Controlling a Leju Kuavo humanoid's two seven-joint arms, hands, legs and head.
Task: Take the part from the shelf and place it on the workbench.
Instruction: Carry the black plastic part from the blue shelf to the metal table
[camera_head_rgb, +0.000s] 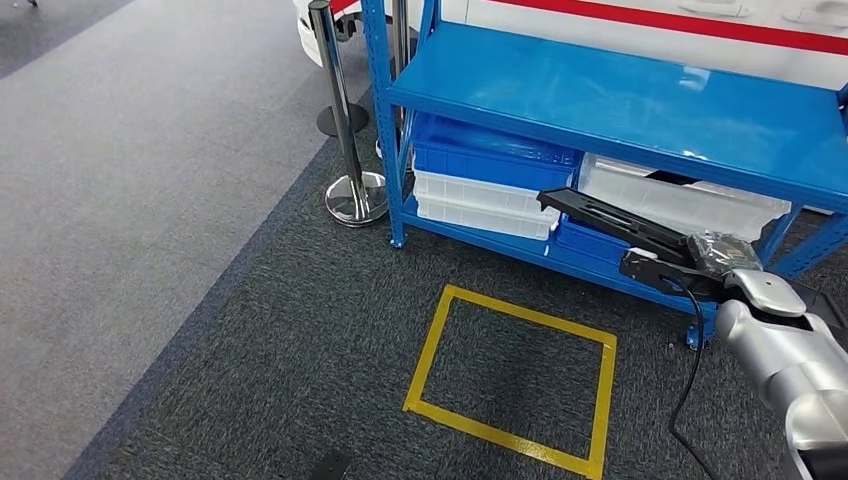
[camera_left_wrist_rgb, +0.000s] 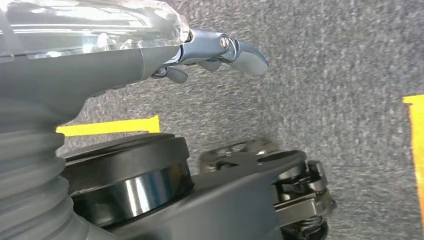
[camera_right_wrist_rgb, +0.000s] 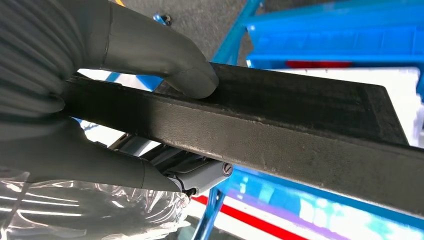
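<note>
Part: a long black part (camera_head_rgb: 610, 222) is being held level, its long axis running out from the right hand (camera_head_rgb: 700, 265) toward the blue shelf (camera_head_rgb: 640, 100).
Right hand: the part's near end is being gripped, thumb (camera_right_wrist_rgb: 165, 60) pressed on top.
Left hand (camera_left_wrist_rgb: 220, 52): nothing is being held; fingers are hanging loosely apart.

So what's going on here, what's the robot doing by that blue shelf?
The robot's right hand grips a long black part, thumb pressed on top of it in the right wrist view. The part is held out in front of the blue shelf, level with the blue and white bins on the lower level. The left hand hangs over the grey carpet and holds nothing. A yellow taped square marks the floor in front of the shelf. The workbench isn't visible.
</note>
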